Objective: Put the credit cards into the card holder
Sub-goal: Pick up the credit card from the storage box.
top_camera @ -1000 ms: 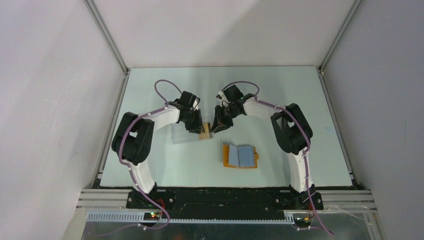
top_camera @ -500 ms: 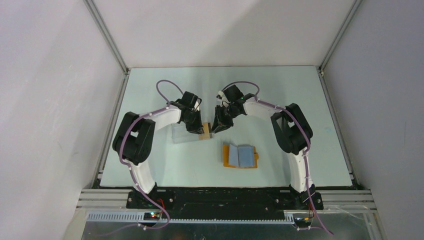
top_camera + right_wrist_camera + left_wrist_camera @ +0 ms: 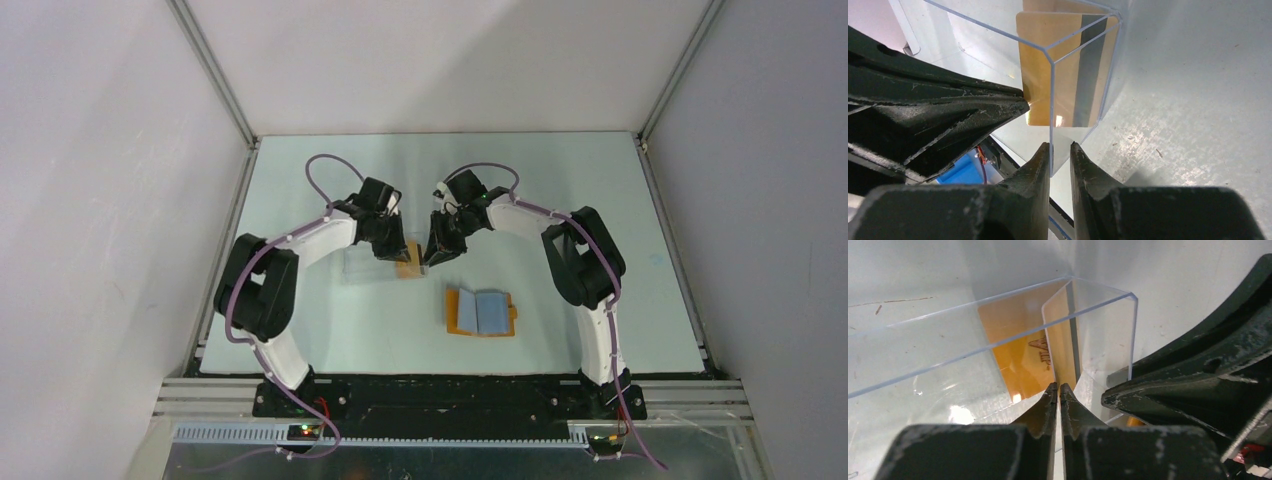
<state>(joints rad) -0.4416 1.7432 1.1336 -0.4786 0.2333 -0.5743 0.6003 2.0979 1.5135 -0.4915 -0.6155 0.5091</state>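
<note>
Left wrist view shows the left hand [image 3: 1058,386] pinched nearly shut on the near edge of the credit cards [image 3: 1018,335], which stand at the closed end of the clear case [image 3: 1108,340], directly up-frame of that hand. Right hand [image 3: 1060,146] clamps the case's corner edge narrowly. The card holder [image 3: 480,312] lies open on the counter [image 3: 600,200], lower right of the case in the top view.

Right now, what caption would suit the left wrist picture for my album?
Left gripper pinches the edge of an orange credit card in the clear case.

Clear case [image 3: 1105,330] walls around cards [image 3: 407,268]
</note>
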